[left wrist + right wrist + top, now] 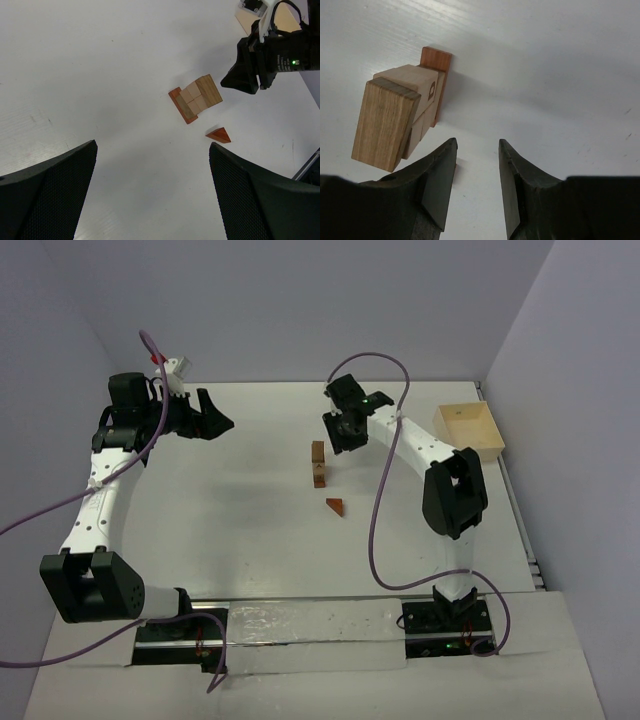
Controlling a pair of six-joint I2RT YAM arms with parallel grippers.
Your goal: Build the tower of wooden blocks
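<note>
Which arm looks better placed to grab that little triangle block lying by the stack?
Right. The right gripper hangs empty just beside the tower, near the wedge; the left gripper sits open, far off to the side.

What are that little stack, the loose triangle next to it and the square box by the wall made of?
The stack: wood, seemingly unvarnished; grain lines show on its top block, tones from pale tan to reddish. The triangle: probably the same wood, reddish-brown, too small to show grain. The box: pale and matte, perhaps light wood; too far to be sure.
</note>
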